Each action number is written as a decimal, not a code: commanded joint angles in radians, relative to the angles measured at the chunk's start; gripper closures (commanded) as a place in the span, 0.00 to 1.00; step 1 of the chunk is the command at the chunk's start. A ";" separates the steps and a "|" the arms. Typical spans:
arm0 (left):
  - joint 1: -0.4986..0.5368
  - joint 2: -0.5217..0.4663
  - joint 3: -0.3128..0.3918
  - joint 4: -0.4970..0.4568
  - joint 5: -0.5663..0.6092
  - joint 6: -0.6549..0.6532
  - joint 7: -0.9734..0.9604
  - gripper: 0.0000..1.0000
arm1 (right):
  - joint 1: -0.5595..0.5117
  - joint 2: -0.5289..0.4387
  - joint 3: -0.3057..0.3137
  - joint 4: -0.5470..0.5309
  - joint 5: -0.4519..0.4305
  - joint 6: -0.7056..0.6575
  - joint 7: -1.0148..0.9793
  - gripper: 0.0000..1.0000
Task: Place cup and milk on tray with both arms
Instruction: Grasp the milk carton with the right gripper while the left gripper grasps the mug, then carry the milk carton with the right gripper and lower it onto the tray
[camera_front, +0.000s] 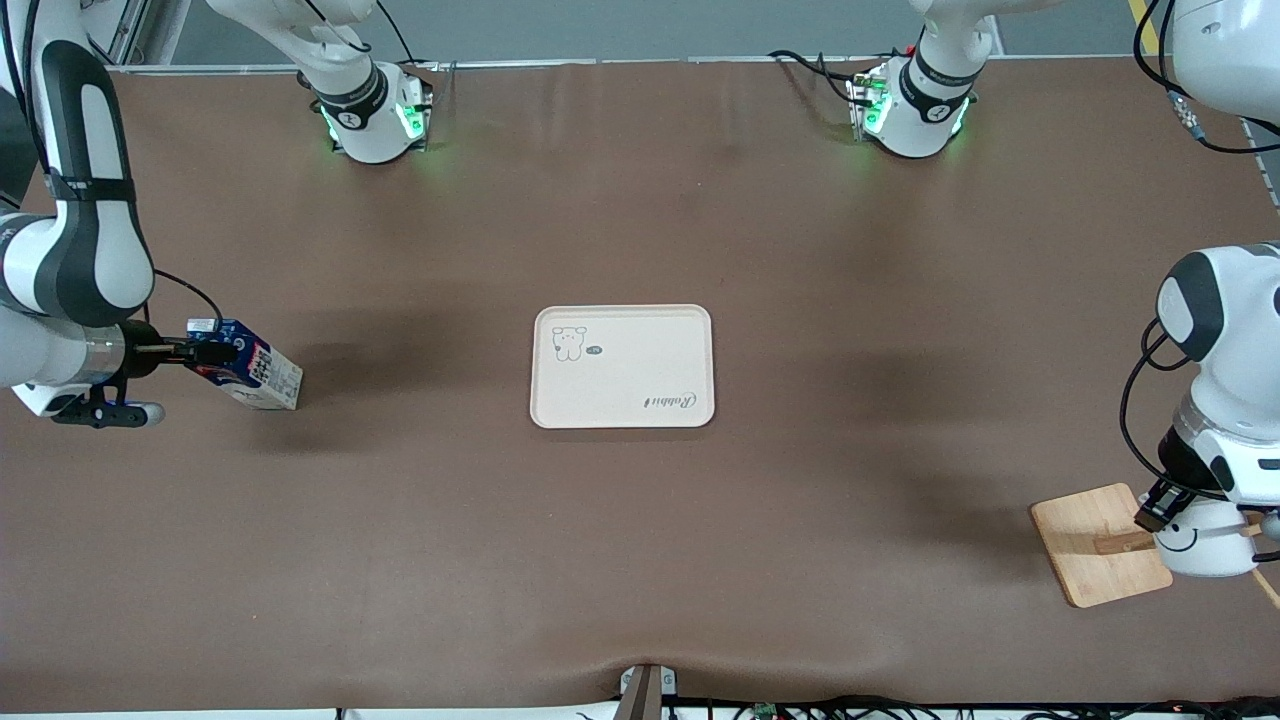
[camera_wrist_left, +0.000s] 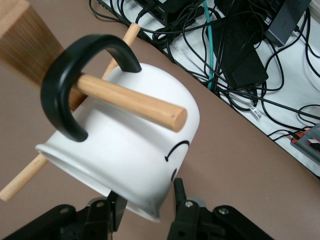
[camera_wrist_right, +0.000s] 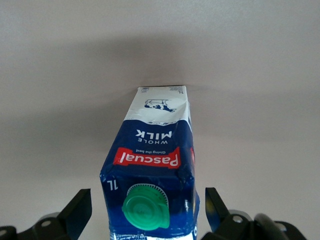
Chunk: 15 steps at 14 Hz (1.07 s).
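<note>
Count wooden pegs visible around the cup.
2: one peg passes through the cup's black handle; a thinner peg sticks out beside the rim. Others may be hidden.

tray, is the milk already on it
No, the tray holds nothing; the milk stands on the table toward the right arm's end.

We cannot tell whether the left gripper (camera_wrist_left: 145, 212) touches the cup (camera_wrist_left: 130, 150), though its fingertips show at the rim. The milk (camera_wrist_right: 152, 175) is cut off at its top, and the right gripper (camera_wrist_right: 145, 212) shows only partly. The small mark beside the tray's (camera_front: 690, 345) bear drawing is too small to read.
</note>
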 joint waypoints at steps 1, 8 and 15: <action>-0.006 -0.001 0.000 0.000 0.029 0.013 -0.014 0.61 | -0.001 -0.024 0.001 -0.038 0.015 0.015 -0.015 0.00; -0.017 -0.001 0.000 -0.004 0.029 0.010 0.044 0.69 | -0.001 -0.028 0.001 -0.111 0.015 0.080 -0.058 0.43; -0.018 -0.001 0.000 -0.009 0.034 0.004 0.057 0.88 | 0.092 -0.027 0.001 0.100 0.016 -0.173 -0.101 1.00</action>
